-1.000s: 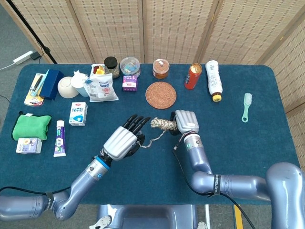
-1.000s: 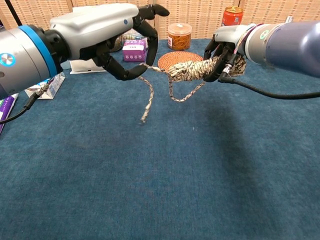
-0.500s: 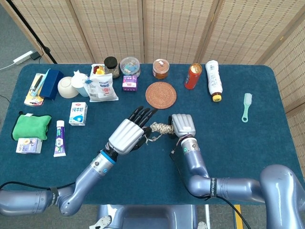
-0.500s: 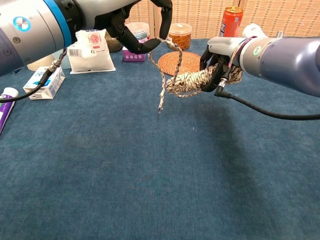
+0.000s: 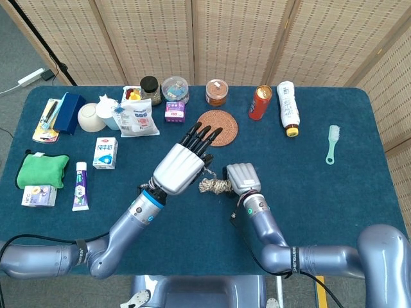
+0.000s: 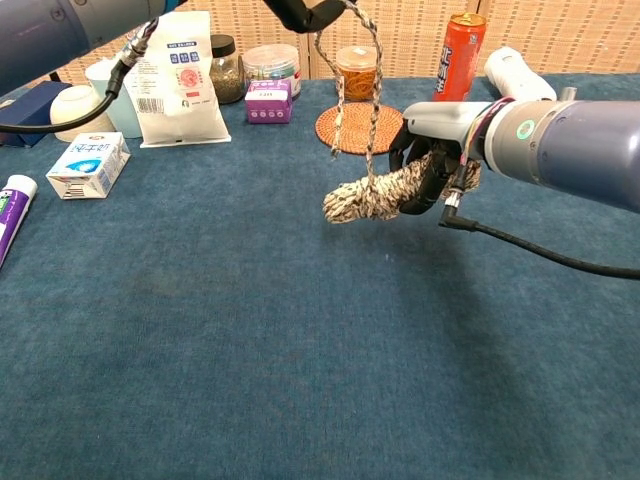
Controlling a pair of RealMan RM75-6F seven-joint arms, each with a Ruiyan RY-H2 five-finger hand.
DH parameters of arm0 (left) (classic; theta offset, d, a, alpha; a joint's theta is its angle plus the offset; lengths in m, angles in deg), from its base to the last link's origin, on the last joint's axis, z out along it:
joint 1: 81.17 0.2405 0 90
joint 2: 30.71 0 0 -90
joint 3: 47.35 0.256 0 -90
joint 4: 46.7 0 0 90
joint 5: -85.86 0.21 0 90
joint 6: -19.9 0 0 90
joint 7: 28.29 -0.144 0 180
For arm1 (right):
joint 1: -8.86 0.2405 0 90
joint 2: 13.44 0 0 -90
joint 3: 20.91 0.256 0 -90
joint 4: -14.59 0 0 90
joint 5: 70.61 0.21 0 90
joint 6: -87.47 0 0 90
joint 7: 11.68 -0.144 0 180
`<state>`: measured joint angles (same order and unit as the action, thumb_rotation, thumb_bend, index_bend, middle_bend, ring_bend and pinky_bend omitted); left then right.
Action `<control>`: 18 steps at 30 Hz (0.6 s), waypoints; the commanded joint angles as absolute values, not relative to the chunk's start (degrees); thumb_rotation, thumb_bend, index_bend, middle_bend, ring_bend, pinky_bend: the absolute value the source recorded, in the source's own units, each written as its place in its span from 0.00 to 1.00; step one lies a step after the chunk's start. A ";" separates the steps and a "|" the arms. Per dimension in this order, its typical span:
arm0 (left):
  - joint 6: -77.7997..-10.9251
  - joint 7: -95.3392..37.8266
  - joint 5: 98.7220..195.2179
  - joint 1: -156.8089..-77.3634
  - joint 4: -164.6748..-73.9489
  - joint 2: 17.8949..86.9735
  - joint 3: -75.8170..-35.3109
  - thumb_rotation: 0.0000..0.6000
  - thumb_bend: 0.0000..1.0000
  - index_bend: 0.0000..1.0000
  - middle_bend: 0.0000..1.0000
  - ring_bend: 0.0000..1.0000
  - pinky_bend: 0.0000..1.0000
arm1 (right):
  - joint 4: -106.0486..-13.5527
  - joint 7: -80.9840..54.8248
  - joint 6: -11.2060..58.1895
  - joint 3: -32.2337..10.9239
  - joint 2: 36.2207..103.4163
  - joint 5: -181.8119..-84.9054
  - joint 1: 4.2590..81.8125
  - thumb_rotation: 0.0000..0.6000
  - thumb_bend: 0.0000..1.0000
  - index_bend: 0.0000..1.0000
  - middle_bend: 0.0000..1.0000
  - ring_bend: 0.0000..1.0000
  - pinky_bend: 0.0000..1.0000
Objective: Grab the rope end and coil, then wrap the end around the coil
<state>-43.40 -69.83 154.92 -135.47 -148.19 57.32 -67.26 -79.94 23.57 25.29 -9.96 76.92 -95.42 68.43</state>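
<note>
One rope coil [image 6: 375,198], wound tight and speckled tan and brown, hangs above the blue counter [image 6: 250,350] in my right hand [image 6: 437,160], whose dark fingers clamp round one end of the bundle while the other end sticks out free toward the left. From the middle of the coil the rope end [image 6: 372,95] climbs straight up as a loose strand, loops over at the top of the chest view and drops a long tail beside itself. My left hand [image 5: 182,165] holds that strand up high: in the chest view only its dark fingertips [image 6: 305,14] show at the top edge, pinching the rope, and in the head view I see the back of the hand raised over the coil with its fingers stretched toward the far side of the counter. Just beyond the hands lies a round woven coaster [image 5: 217,128]. Along the far edge stand a red can [image 5: 259,102], a white bottle with a yellow cap [image 5: 288,107], an orange-lidded jar [image 5: 217,92], a small purple box [image 5: 174,111], a clear tub [image 5: 174,89], a dark jar [image 5: 149,90] and a white pouch [image 5: 138,119]. Further left I make out a white bowl [image 5: 89,117], a small milk carton [image 5: 104,153], a toothpaste tube [image 5: 80,186] and a green cloth [image 5: 42,170]. Well apart on the right side rests a pale green brush [image 5: 331,144].
</note>
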 commanded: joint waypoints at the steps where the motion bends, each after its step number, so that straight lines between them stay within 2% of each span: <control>1: -43.10 -69.88 154.37 -136.55 -146.29 58.67 -67.41 1.00 0.43 0.64 0.00 0.00 0.00 | -81.76 23.01 26.67 -10.47 76.02 -96.71 67.72 1.00 0.67 0.77 0.76 0.67 0.84; 7: -42.49 -68.99 152.08 -138.26 -140.84 61.38 -67.94 1.00 0.43 0.64 0.00 0.00 0.00 | -84.84 21.38 29.66 -11.34 73.93 -100.11 66.71 1.00 0.67 0.77 0.76 0.67 0.84; 18: -40.21 -67.00 147.07 -140.87 -129.69 65.71 -67.98 1.00 0.43 0.64 0.00 0.00 0.00 | -92.23 7.62 42.36 -9.49 65.57 -108.55 63.27 1.00 0.67 0.78 0.76 0.67 0.83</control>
